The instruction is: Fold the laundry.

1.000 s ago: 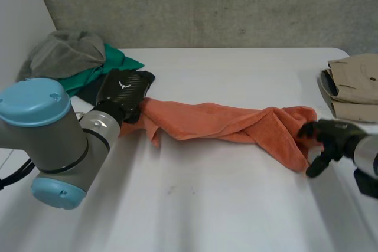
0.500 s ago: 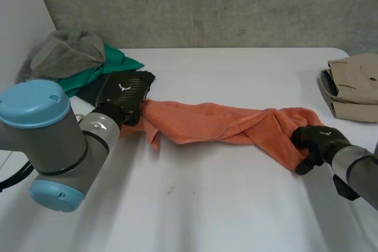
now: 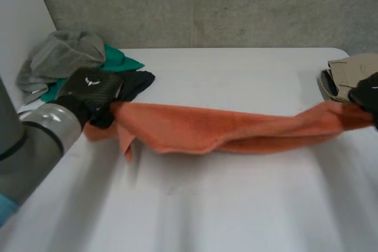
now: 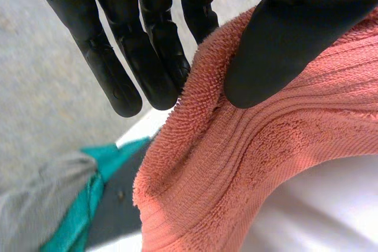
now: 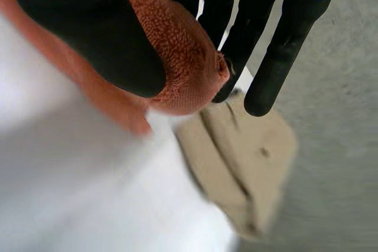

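Note:
An orange towel (image 3: 224, 128) hangs stretched in a long band above the white table (image 3: 236, 205), held at both ends. My left hand (image 3: 94, 90) pinches its left end, and in the left wrist view the thumb (image 4: 283, 45) presses the ribbed cloth (image 4: 248, 163) against the fingers (image 4: 147, 57). My right hand (image 3: 369, 95) grips the right end at the table's right side. There the thumb (image 5: 88, 33) clamps a bunched corner of the towel (image 5: 183, 57) against straight fingers (image 5: 277, 51).
A pile of grey, green and dark laundry (image 3: 71, 57) lies at the back left, just behind my left hand. Folded beige clothes (image 3: 345, 78) sit at the back right edge, close to my right hand and below it in the right wrist view (image 5: 248, 163).
My right hand closed on the towel's right end and pulled it up and to the right. The left hand drew its end leftward. The crumpled towel is now stretched off the table.

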You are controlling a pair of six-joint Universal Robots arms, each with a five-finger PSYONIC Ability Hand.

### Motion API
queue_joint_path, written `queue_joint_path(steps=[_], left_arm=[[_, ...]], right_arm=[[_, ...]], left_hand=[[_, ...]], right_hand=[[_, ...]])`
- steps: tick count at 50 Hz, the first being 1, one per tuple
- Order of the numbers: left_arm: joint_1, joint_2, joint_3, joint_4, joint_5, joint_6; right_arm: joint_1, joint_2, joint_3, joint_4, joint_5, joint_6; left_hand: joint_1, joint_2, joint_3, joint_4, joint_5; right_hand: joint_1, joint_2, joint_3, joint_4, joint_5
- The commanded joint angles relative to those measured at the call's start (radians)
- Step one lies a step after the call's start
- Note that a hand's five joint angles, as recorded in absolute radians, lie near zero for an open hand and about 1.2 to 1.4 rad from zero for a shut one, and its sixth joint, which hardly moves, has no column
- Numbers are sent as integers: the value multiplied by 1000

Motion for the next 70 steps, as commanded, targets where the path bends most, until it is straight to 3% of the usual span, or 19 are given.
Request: queue_joint_path(steps=[1, 9, 14, 22, 24, 28, 33, 36, 41, 47, 52, 58, 60, 63, 70], left_arm=[[30, -10, 1, -157, 17, 79], [20, -280, 142, -1, 13, 171], [23, -435, 366, 140, 0, 200], [25, -469, 688, 516, -18, 219], [20, -466, 690, 557, -18, 214], [14, -431, 645, 527, -15, 164], [27, -325, 440, 441, 14, 29], [28, -290, 336, 418, 39, 7], [46, -247, 142, 381, 83, 12], [45, -305, 87, 320, 88, 35], [50, -473, 166, 205, 77, 208], [33, -541, 259, 196, 75, 302], [21, -543, 259, 218, 75, 280], [4, -525, 234, 229, 74, 256], [8, -269, -2, 269, 33, 171]], right_arm=[[-14, -12, -25, 50, -1, -151], [101, 302, -185, -124, 36, -131], [179, 445, -438, -375, 177, -83], [209, 438, -581, -912, 203, 6], [217, 421, -577, -944, 203, 10], [239, 401, -526, -903, 199, 21], [239, 353, -388, -824, 196, 56], [234, 321, -287, -746, 196, 84], [222, 318, -178, -610, 179, 93], [183, 376, -104, -531, 118, 99], [183, 474, -118, -530, 118, 115], [190, 494, -132, -531, 139, 139], [190, 496, -132, -530, 159, 162], [187, 494, -127, -528, 176, 194], [183, 486, -111, -528, 185, 220]], left_hand=[[285, 196, 200, 196, 263], [285, 196, 200, 196, 263], [285, 196, 200, 196, 263], [285, 196, 200, 196, 263], [285, 196, 200, 196, 263], [285, 196, 200, 196, 263], [285, 196, 200, 196, 263], [285, 196, 200, 196, 263], [285, 196, 200, 196, 263], [285, 196, 200, 196, 263], [285, 196, 200, 196, 263], [-236, -325, -322, -325, -258], [-596, -685, -681, -685, -618], [-645, -734, -731, -734, -667], [-643, -731, -728, -731, -664]], right_hand=[[281, 216, 200, 195, 244], [281, 216, 200, 195, 244], [281, 216, 200, 195, 244], [281, 216, 200, 195, 244], [281, 216, 200, 195, 244], [281, 216, 200, 195, 244], [281, 216, 200, 195, 244], [281, 216, 200, 195, 244], [281, 216, 200, 195, 244], [281, 216, 200, 195, 244], [281, 216, 200, 195, 244], [281, 216, 200, 195, 244], [281, 216, 200, 195, 244], [281, 216, 200, 195, 244], [281, 216, 200, 195, 244]])
